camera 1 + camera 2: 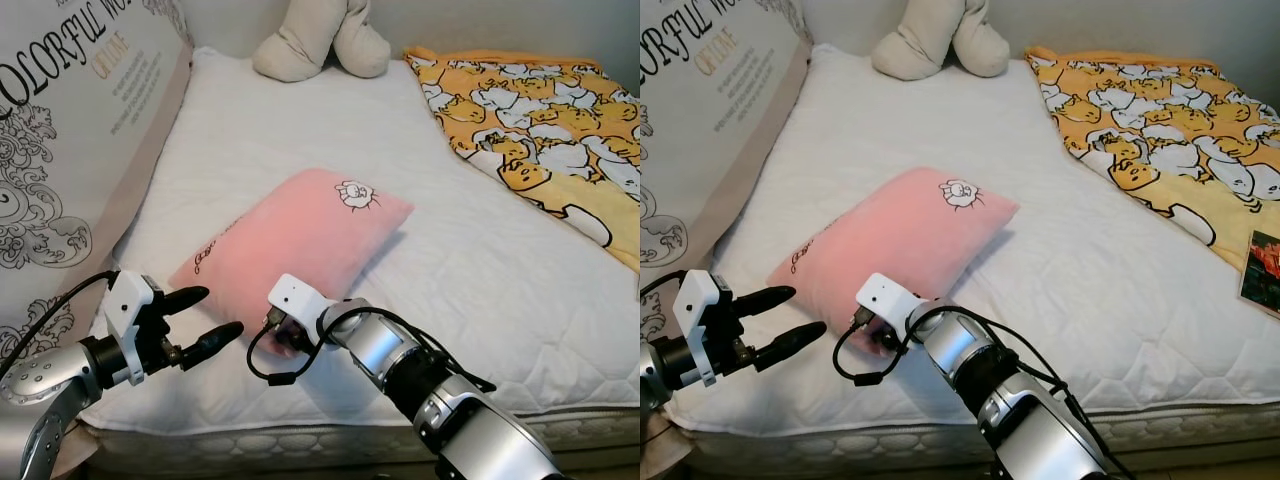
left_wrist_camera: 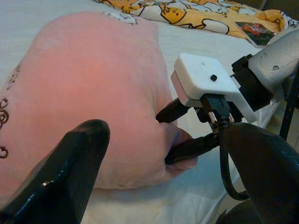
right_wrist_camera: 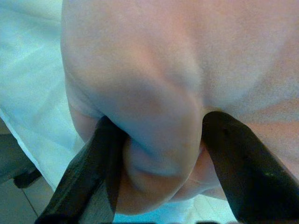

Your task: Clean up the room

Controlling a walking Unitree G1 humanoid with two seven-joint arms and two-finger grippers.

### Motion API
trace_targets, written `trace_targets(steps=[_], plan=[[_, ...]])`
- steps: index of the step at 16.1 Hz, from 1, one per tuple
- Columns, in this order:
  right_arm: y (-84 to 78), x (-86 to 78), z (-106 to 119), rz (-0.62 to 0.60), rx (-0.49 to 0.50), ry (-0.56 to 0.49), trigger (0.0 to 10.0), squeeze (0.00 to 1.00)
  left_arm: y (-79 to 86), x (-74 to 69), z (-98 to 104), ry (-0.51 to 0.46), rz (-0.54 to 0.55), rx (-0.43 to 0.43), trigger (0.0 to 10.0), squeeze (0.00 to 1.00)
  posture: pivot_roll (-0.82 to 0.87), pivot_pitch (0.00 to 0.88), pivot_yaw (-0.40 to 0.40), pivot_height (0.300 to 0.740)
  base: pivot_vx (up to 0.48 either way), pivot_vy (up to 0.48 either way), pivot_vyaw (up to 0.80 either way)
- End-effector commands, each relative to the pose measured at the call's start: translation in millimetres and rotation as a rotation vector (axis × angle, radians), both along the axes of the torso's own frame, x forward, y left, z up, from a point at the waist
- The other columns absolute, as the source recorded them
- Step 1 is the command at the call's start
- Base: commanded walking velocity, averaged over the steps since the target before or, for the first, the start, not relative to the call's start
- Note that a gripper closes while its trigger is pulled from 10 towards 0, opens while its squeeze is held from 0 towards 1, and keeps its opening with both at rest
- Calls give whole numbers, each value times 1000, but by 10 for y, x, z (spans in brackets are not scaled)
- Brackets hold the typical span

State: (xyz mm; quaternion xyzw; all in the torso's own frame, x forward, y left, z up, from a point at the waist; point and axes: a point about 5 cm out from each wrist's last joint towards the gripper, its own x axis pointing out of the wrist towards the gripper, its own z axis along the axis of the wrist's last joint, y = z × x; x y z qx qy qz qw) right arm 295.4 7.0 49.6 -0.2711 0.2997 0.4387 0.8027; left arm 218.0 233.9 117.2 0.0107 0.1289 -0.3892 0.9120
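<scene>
Right pincer (image 2: 175, 133) pinches the near corner of the pink pillow (image 1: 290, 245) lying on the white mattress (image 1: 470, 270); left pincer (image 1: 200, 320) hovers spread just beside that corner.

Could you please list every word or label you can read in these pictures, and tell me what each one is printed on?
"COLORFUL WO…" with the end cut off, in black: large cushion at the bed's left edge.
"ONLINE" in orange: the same cushion.
Small lines below it: too small to read.
Dark script along the pink pillow: too small to read.
Card beside the yellow blanket: print illegible.
</scene>
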Motion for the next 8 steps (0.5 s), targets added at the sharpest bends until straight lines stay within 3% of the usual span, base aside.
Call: trace_targets(steps=[1, 8], plan=[[8, 25, 23, 2, 8, -8, 0, 0, -22, -4, 61, -22, -18, 2, 10000, 0, -22, 0, -16, 740, 0, 0, 0], [-11, 36, -1, 16, 26, 7, 0, 0, -85, 6, 36, -24, -34, -6, 10000, 0, -22, 0, -23, 740, 0, 0, 0]])
